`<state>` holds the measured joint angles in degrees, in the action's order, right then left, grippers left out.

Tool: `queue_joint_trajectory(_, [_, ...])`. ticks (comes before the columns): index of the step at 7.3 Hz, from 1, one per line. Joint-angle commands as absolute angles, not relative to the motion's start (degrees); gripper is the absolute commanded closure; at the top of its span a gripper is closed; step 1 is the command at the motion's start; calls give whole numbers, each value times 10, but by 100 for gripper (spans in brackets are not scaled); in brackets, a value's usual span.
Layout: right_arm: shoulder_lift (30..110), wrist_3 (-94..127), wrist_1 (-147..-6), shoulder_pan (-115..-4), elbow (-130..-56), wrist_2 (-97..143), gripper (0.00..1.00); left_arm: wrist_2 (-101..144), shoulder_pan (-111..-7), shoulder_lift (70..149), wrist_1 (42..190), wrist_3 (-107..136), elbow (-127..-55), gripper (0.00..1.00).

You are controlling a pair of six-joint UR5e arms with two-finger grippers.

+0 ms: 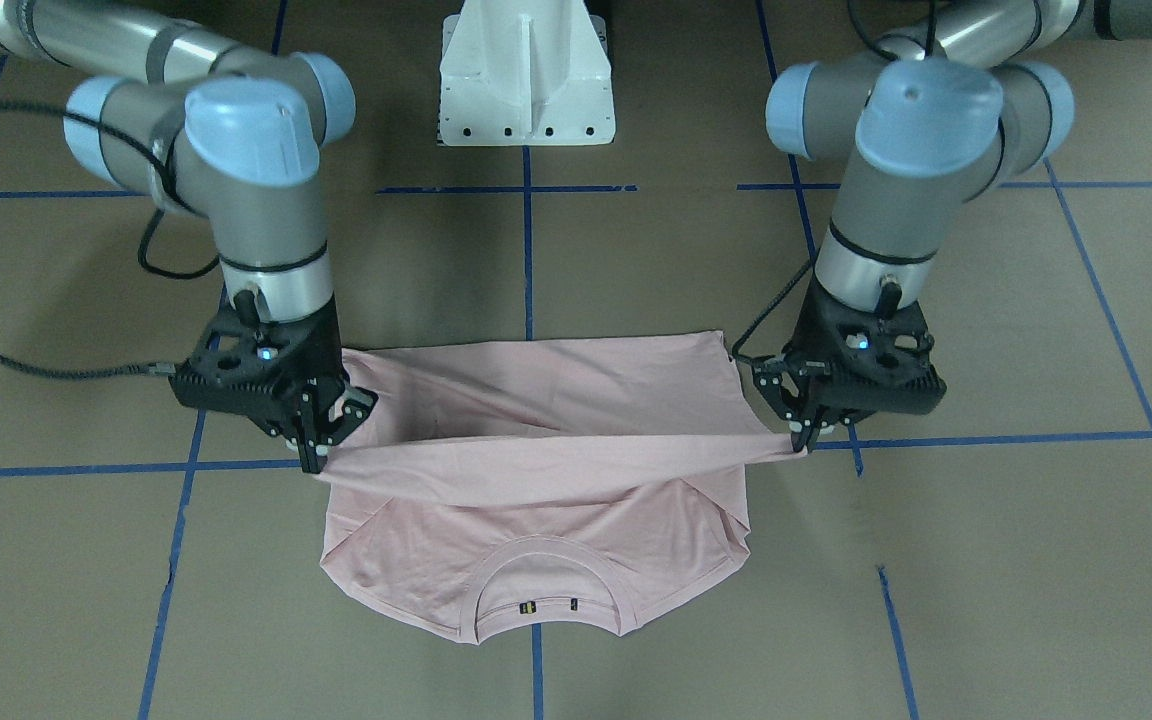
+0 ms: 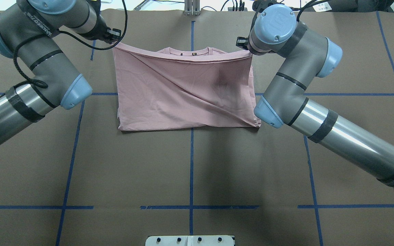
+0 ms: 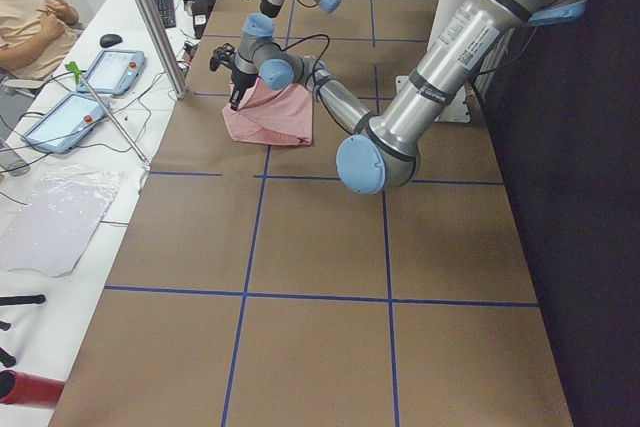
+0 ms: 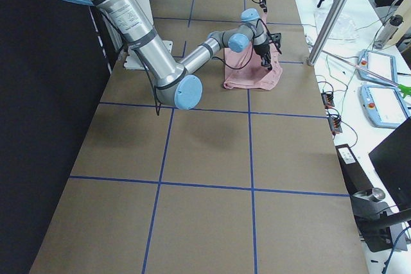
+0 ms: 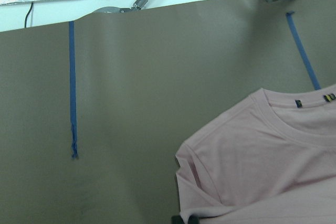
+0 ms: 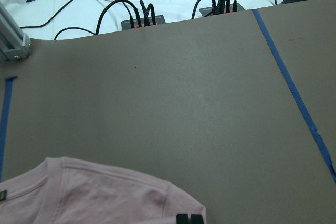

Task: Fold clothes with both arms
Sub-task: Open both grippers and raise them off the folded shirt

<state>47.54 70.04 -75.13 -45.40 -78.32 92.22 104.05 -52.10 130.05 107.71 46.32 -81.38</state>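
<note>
The pale pink T-shirt [image 1: 536, 540] lies on the brown table with its collar at the far edge, away from the robot. Its print is hidden. The hem edge is lifted and stretched in a taut band over the shirt's body. My left gripper [image 1: 802, 440] is shut on one end of that band and my right gripper [image 1: 319, 458] is shut on the other. In the overhead view the raised fabric [image 2: 183, 92] spans from the left gripper [image 2: 114, 40] to the right gripper [image 2: 248, 50], covering all but the collar. The left wrist view shows the collar and a sleeve [image 5: 262, 156] below.
The white pedestal base [image 1: 526, 80] stands behind the shirt on the robot's side. Blue tape lines [image 2: 191, 164] grid the brown table. Past the far edge are cables [image 6: 142, 17], an aluminium post [image 3: 150, 17], tablets [image 3: 112, 69] and a seated person [image 3: 30, 17].
</note>
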Motion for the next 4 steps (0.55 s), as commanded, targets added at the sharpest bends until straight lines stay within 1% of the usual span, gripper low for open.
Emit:
queue_joint_trajectory(1, [438, 695, -711, -460, -690, 918, 100, 1014, -521, 1337, 1141, 461, -696, 100])
queue_joint_trajectory(2, [438, 695, -700, -458, -681, 918, 100, 1014, -519, 1346, 1155, 461, -667, 100])
queue_joint_trajectory(3, [438, 695, -699, -451, -680, 918, 91, 1014, -512, 1346, 1157, 461, -667, 71])
queue_joint_trajectory(4, [438, 685, -700, -442, -679, 905, 1, 1013, -505, 1335, 1181, 465, -671, 1])
